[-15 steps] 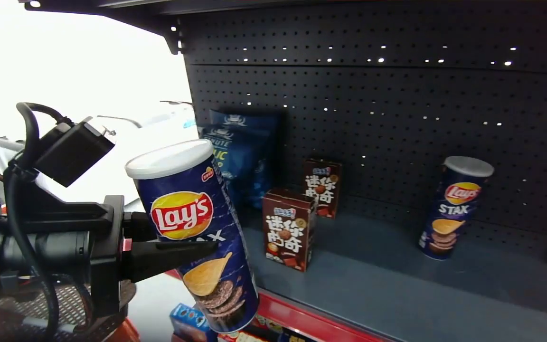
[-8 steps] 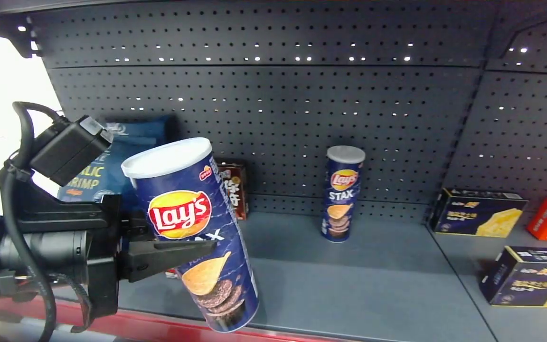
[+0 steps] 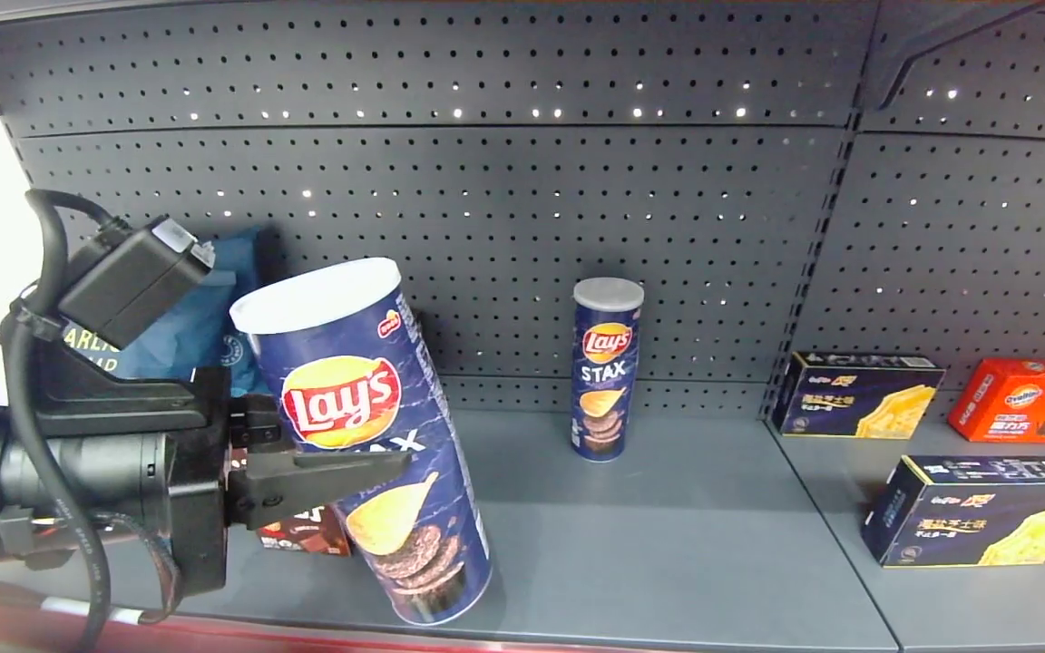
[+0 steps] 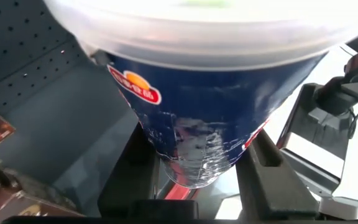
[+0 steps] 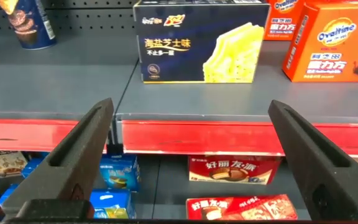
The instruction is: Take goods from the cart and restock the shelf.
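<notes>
My left gripper (image 3: 376,458) is shut on a tall dark-blue chips can (image 3: 364,435) with a white lid, gripping its middle. The can tilts, and its base hangs just over the front left of the grey shelf (image 3: 668,535). In the left wrist view the same can (image 4: 210,118) sits between the black fingers (image 4: 129,177). A second, matching can (image 3: 607,367) stands upright at the back of the shelf, apart from mine. My right gripper (image 5: 191,155) is open and holds nothing, level with the shelf's red front rail (image 5: 197,137).
A blue snack bag (image 3: 205,317) and a brown box (image 3: 300,535) lie behind my left gripper. Dark-blue boxes (image 3: 858,394) (image 3: 976,508) and an orange box (image 3: 1026,399) fill the right bay. Bare shelf lies between the cans. Packets (image 5: 235,171) sit on the lower shelf.
The head view has swung right along the shelf, so the camera moved. The held can stays in my left gripper and has moved only a little.
</notes>
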